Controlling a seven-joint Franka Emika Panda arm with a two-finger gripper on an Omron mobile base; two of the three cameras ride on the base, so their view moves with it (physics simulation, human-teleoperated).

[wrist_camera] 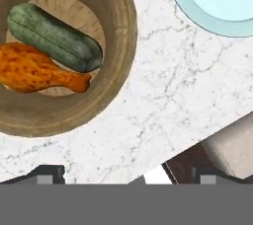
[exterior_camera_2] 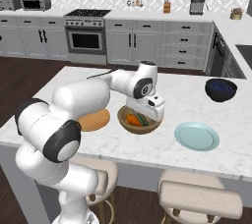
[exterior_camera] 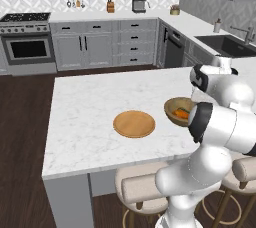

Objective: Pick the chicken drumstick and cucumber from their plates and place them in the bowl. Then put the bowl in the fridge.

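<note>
Stage: both foods already lay in the bowl (wrist_camera: 118, 61), so by my reading the bowl itself was the next thing to carry, toward a fridge none of these frames showed
Bowl: upper left of the hand view, centre of the right base view (exterior_camera_2: 139, 125), right of centre in the left base view (exterior_camera: 172, 106); it sat on the marble island counter (exterior_camera: 90, 107)
Chicken drumstick: (wrist_camera: 34, 68) in the bottom of the bowl, thick end toward the left edge of the hand view, narrow end pointing right
Cucumber: (wrist_camera: 54, 36) just above the drumstick in the hand view, touching or nearly touching it
Plates: wooden plate (exterior_camera: 134, 123) bare, left of the bowl in the left base view; pale blue-green plate (exterior_camera_2: 197, 136) bare, lower right of the bowl in the right base view
Gripper: (exterior_camera_2: 150, 112) hung just above the bowl's rim in the right base view; its fingertips (wrist_camera: 49, 172) sat at the bottom corners of the hand view, spread wide, with nothing between them
Handling: the bowl looked stiff and thick-walled, likely of moderate weight with two loose items inside; the glossy drumstick and round cucumber would probably roll or slide if it tipped
Grip: the thick rim on the side nearest the hand seemed the best hold, one finger inside and one outside, bowl kept level
Risk: a one-sided rim pinch could let the bowl swing and spill
</note>
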